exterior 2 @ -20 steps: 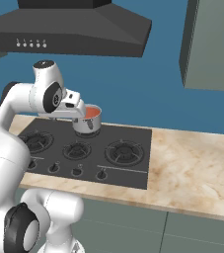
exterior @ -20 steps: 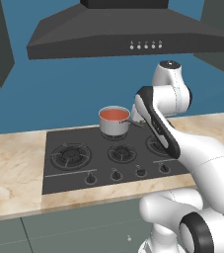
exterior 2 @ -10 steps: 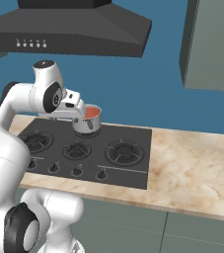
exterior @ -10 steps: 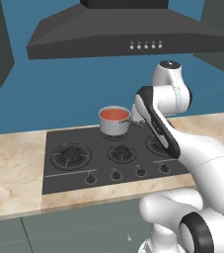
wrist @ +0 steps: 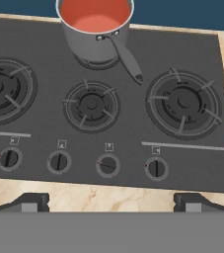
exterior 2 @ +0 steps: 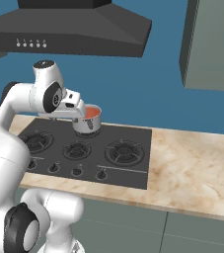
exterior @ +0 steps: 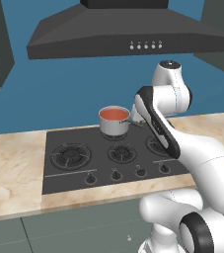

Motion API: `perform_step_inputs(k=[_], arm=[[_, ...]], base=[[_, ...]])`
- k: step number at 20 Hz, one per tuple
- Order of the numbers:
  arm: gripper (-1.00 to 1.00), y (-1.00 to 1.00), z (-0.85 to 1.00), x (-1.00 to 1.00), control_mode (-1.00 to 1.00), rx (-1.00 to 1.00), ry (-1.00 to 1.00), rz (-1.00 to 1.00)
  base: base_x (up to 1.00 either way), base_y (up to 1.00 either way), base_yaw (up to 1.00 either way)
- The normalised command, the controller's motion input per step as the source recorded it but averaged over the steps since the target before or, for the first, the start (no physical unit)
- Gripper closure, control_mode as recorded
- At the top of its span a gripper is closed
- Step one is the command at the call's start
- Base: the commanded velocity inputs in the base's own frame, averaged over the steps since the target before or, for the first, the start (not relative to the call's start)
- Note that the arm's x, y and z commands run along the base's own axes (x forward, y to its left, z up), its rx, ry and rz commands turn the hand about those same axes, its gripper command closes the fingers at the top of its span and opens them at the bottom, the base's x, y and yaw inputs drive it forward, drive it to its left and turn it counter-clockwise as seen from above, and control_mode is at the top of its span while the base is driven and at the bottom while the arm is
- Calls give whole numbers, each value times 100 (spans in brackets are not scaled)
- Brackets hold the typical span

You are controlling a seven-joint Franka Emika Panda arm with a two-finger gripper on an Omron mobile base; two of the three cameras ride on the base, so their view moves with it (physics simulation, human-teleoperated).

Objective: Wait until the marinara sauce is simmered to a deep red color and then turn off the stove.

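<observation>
The marinara sauce is a smooth orange-red patch inside a steel saucepan on the back middle burner of the stove; the pan's handle points toward the right burner. From the left base view the sauce shows in the pan on the black stove; it also shows as sauce on the stove in the right base view. Four round knobs line the stove's front edge; the third knob sits turned sideways, unlike the others. My gripper hovers above the stove's front edge, open and holding nothing.
A dark range hood hangs over the stove. Beige marble counter runs along both sides and in front of the cooktop. A grey-green wall cabinet hangs at the upper right. Three burners stand bare.
</observation>
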Motion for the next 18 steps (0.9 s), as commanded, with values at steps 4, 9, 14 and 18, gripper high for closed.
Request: perform_step_inputs(k=[4, 9, 14, 18], arm=[[-100, 0, 0, 0, -100, 0, 0, 0], [-100, 0, 0, 0, -100, 0, 0, 0], [-100, 0, 0, 0, -100, 0, 0, 0], [-100, 0, 0, 0, -100, 0, 0, 0]], base=[[0, 0, 0], [0, 0, 0], [0, 0, 0], [0, 0, 0]])
